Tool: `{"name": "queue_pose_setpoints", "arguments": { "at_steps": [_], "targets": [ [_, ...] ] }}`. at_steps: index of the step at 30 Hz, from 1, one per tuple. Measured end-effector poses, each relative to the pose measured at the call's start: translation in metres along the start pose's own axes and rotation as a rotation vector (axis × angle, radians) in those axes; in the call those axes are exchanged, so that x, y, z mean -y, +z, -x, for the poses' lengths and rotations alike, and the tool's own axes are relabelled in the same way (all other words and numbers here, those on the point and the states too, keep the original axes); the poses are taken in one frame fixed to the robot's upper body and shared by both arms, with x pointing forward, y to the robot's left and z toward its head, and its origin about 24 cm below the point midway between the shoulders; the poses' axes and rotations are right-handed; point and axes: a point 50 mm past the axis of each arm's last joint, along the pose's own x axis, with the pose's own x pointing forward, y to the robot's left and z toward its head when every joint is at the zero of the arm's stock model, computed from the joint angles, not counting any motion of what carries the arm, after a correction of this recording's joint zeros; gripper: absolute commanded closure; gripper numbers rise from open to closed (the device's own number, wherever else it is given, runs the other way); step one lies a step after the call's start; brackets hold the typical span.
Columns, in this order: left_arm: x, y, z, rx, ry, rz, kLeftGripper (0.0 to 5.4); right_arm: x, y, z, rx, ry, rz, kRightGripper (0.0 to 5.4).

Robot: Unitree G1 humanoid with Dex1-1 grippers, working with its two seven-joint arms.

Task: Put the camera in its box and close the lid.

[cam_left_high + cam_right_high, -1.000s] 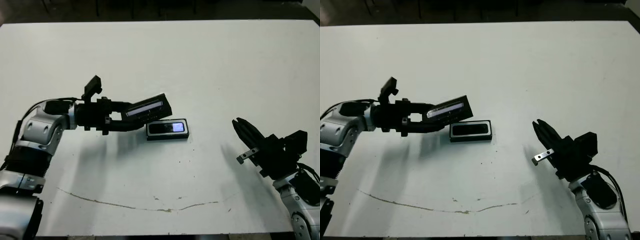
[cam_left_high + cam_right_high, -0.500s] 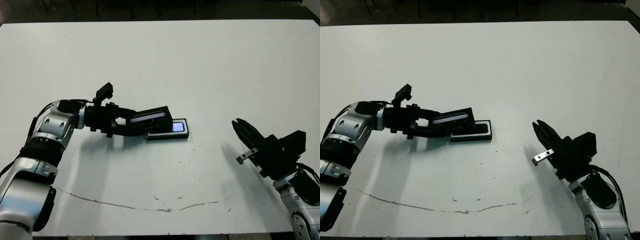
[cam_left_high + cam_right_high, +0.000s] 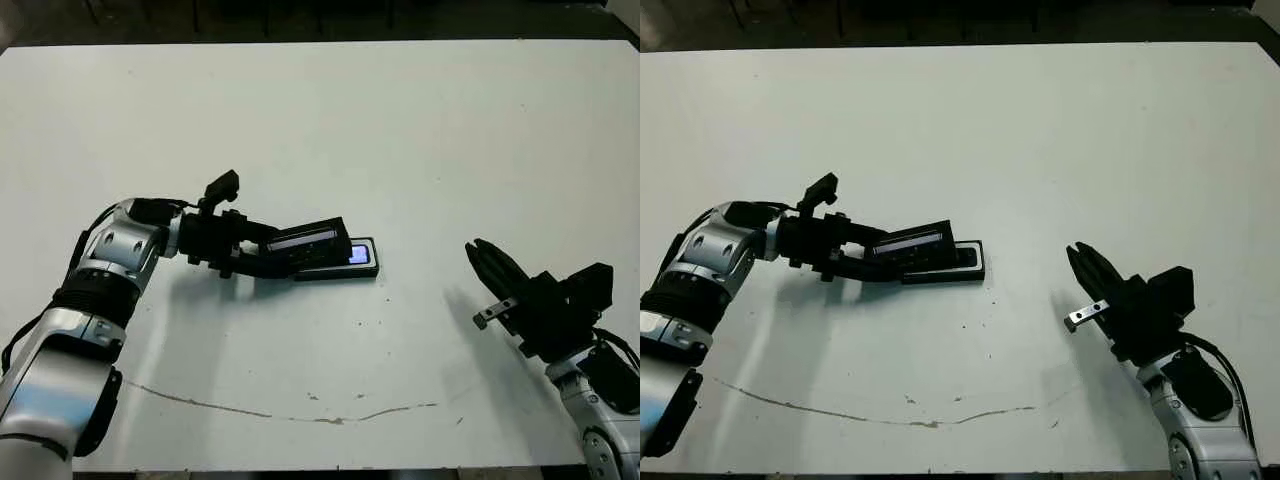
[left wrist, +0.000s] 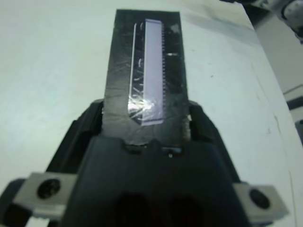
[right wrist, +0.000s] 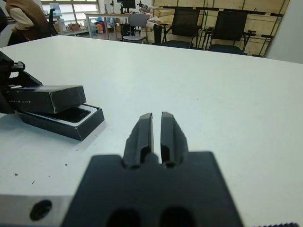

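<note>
Left end effector is clenched on the lid, which hangs tilted over the near end of the box; their long axes run nearly parallel across the counter. Only the camera's bluish screen shows, already lying in the box.

From the left wrist, the lid's pale stripe runs straight out between the fingers.

From the right wrist, the right end effector idles well apart, fingers pressed together around nothing, the box still partly uncovered.
</note>
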Motion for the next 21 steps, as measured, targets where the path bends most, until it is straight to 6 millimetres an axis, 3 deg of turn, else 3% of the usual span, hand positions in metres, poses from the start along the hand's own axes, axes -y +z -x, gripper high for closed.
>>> {"name": "queue_pose_setpoints", "arguments": {
  "at_steps": [14,21],
  "targets": [
    [0.007,-0.002,0.000,-0.008,0.006,-0.035,2.61,-0.001,0.001,0.000,-0.003,0.014,-0.016,5.40],
    [0.009,-0.004,-0.016,-0.067,0.067,-0.106,2.61,-0.002,0.004,0.000,-0.007,0.009,-0.026,5.40]
  ]
}}
